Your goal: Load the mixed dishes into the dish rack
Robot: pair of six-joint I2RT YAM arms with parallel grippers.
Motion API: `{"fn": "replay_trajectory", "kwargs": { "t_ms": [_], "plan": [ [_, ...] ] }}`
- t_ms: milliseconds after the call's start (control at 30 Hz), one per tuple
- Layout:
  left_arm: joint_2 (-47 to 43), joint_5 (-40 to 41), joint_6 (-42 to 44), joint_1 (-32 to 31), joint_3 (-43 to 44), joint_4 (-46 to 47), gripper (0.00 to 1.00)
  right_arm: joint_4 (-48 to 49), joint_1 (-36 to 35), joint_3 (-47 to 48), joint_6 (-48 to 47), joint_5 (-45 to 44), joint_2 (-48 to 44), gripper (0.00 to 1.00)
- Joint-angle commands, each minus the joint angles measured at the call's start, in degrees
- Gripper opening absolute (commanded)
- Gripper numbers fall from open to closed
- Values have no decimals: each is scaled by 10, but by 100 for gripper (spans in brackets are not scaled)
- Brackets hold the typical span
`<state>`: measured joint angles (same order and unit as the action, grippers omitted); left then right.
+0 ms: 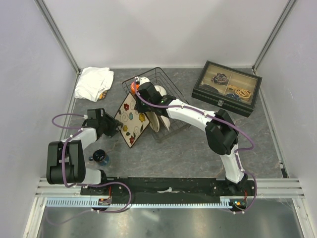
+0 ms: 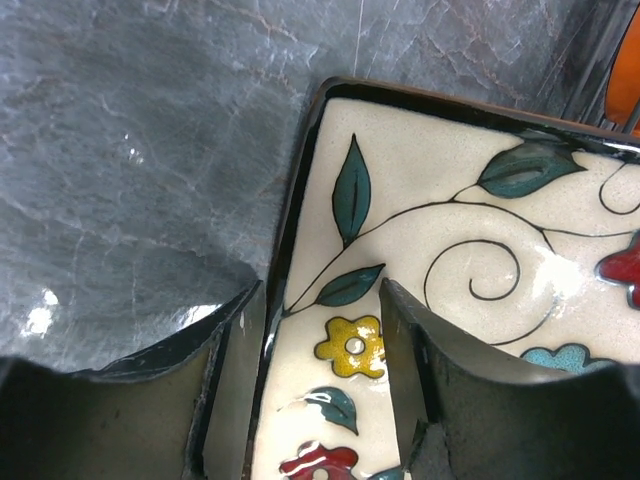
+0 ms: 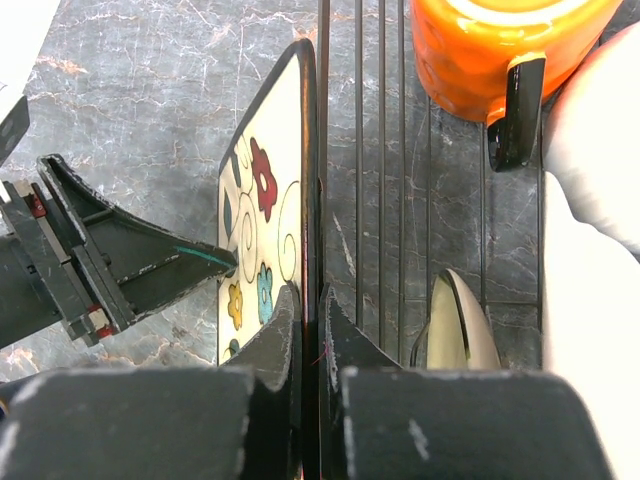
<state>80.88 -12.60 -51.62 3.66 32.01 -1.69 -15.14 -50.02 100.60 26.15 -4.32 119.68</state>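
Observation:
The square flower-patterned plate [image 1: 131, 121] leans tilted against the left side of the black wire dish rack [image 1: 159, 71]. My right gripper [image 1: 140, 102] is shut on the plate's upper edge [image 3: 308, 180], reaching down from above. My left gripper [image 1: 117, 130] is open; its fingers [image 2: 225, 385] straddle the plate's lower rim [image 2: 300, 230], one outside and one over the flowered face. It also shows in the right wrist view [image 3: 200, 265]. Inside the rack are the orange mug [image 3: 495, 45], the white bowl [image 3: 600, 200] and the cream brown-rimmed plate [image 3: 458, 325], standing on edge.
A white folded cloth [image 1: 94, 82] lies at the back left. A black glass-lidded compartment box [image 1: 227, 88] sits at the back right. A small dark round object [image 1: 99, 157] sits by the left arm's base. Grey walls enclose the table.

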Motion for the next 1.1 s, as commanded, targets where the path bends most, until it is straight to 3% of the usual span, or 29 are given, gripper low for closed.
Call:
{"fn": "replay_trajectory", "kwargs": {
  "t_ms": [0,367,767,900,1067],
  "plan": [
    [-38,1,-2,-2,20,-54,59,37,-4,13,5,18,-60,0],
    [-179,7,9,8,93,-172,75,41,-3,20,19,40,-99,0],
    [-248,4,22,16,132,-225,79,44,-5,29,31,57,-146,0],
    [-265,-9,31,30,161,-249,97,41,-4,25,22,47,-174,0],
    [-280,-37,52,50,233,-288,99,16,-1,19,-4,-10,-238,0]
  ]
}}
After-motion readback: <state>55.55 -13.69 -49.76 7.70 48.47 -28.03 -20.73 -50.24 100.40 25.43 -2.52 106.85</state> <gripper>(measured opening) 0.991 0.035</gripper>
